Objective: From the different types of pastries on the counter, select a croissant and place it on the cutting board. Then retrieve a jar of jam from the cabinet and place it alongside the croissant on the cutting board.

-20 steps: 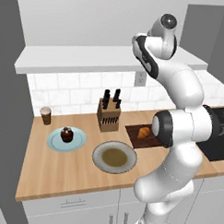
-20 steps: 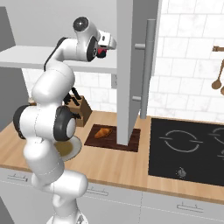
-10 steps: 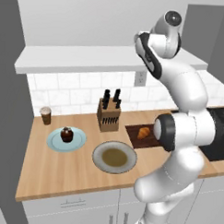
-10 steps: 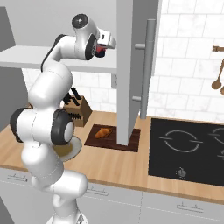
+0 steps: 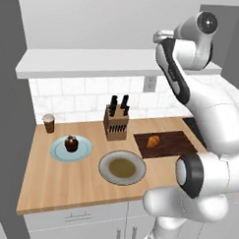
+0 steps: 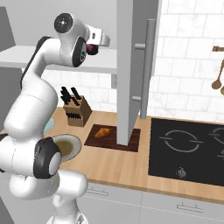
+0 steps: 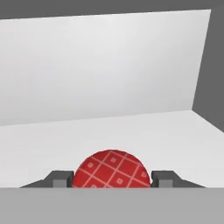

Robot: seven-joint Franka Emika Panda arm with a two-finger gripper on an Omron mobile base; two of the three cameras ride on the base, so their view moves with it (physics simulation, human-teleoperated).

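Observation:
The red checked jar of jam sits between my fingertips, which press against its two sides over the white cabinet shelf. In the right base view my gripper is up at shelf height, shut on the jar of jam. Down on the counter, the golden croissant lies on the dark cutting board. From the right side the croissant also shows on the cutting board. The chocolate cupcake stands on a blue plate.
A knife block stands behind a round grey-brown plate, and a coffee cup is at the back left. The open cabinet door with its long handle hangs just right of my hand. A black stove lies right of the board.
My hand has drawn back from the cabinet towards the robot, and the red jar has come with it between the fingers. The things on the counter have not moved.

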